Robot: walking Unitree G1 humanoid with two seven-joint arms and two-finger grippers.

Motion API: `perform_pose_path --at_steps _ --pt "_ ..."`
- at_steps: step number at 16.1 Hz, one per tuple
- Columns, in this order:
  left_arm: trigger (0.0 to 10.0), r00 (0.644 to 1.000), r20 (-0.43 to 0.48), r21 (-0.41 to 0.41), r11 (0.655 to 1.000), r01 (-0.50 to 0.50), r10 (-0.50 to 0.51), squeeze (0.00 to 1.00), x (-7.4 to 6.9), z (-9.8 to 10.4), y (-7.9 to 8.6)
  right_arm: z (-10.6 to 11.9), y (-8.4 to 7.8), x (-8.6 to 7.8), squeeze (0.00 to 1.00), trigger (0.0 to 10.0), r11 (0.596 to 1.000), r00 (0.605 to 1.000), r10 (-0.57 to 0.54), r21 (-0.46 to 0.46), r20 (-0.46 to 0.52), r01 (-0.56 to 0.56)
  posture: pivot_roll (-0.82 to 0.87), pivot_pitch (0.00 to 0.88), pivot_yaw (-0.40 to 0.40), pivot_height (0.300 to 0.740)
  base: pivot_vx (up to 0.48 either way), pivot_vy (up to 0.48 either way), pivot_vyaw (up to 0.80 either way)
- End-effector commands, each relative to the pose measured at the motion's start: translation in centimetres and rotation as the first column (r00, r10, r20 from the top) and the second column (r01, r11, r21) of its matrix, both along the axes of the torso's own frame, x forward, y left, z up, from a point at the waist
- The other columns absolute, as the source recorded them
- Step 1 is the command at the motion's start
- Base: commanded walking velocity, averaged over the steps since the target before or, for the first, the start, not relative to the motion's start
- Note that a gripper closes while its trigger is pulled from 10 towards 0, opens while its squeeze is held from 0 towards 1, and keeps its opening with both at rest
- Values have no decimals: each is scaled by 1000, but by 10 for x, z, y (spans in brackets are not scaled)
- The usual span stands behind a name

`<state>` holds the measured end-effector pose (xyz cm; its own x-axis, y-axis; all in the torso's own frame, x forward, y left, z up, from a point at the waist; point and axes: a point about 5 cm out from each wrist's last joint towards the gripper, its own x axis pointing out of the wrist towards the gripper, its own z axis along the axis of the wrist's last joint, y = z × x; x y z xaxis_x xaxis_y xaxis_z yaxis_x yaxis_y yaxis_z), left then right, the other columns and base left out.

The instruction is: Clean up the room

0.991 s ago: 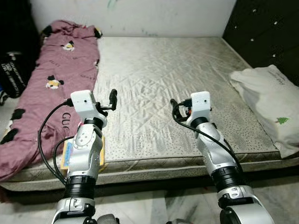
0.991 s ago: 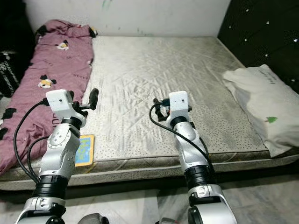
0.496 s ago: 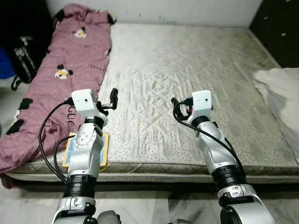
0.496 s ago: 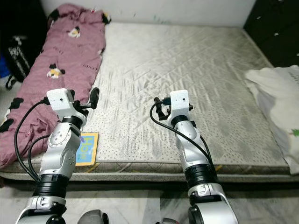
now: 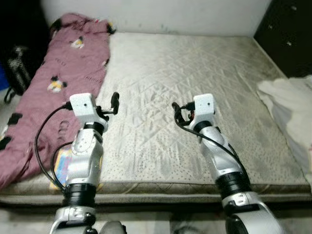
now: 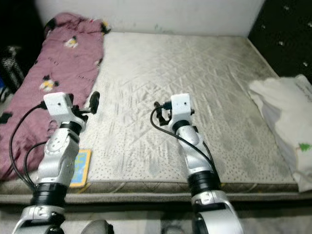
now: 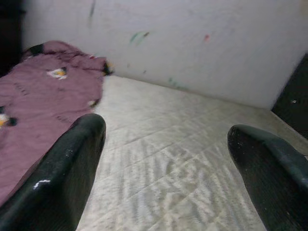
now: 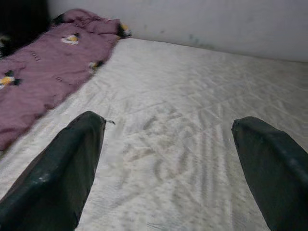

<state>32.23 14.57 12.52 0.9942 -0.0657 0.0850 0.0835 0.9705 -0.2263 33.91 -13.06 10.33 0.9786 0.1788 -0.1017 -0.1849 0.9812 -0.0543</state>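
A maroon blanket (image 5: 58, 83) with cartoon prints lies crumpled along the left side of a bare grey mattress (image 5: 161, 73). A rumpled white pillow (image 6: 287, 112) rests at the mattress's right edge. A small colourful book (image 6: 80, 167) lies at the front left corner, partly behind my left arm. Both arms are held out over the front of the mattress. My left gripper (image 5: 113, 105) is open and holds nothing, beside the blanket's edge. My right gripper (image 5: 176, 113) is open too, over the mattress's middle. In the wrist views each pair of black fingers (image 7: 72, 159) (image 8: 67, 159) stands wide apart above the quilted surface.
A black bag (image 5: 19, 68) stands on the floor left of the mattress. A dark headboard (image 5: 287, 34) rises at the back right. A pale wall (image 7: 192, 38) with faint colour marks runs behind the mattress. Tiled floor (image 6: 131, 224) shows at the front edge.
The camera has shifted, so the whole picture moved and the pillow shows differently at the right. Both arms have moved, with their fingers still apart.
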Motion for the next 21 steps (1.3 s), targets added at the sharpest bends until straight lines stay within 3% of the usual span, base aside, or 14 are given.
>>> perform_pose_path --at_steps 1,8,21 --pt "10000 1000 11 12 1000 17 -17 0 0 3 -2 2 -3 2 0 10000 1000 1000 -14 10 1 14 -3 0 -30 740 244 0 0" --pt "10000 1000 -9 -1 1000 6 -6 0 1 2 -3 2 -3 4 0 10000 1000 1000 -18 14 -11 18 -5 0 -28 740 161 0 -187" --pt "10000 1000 2 -13 1000 0 0 0 4 5 -3 1 -2 7 0 10000 1000 999 -1 1 -38 1 -7 0 -34 740 0 463 -158"
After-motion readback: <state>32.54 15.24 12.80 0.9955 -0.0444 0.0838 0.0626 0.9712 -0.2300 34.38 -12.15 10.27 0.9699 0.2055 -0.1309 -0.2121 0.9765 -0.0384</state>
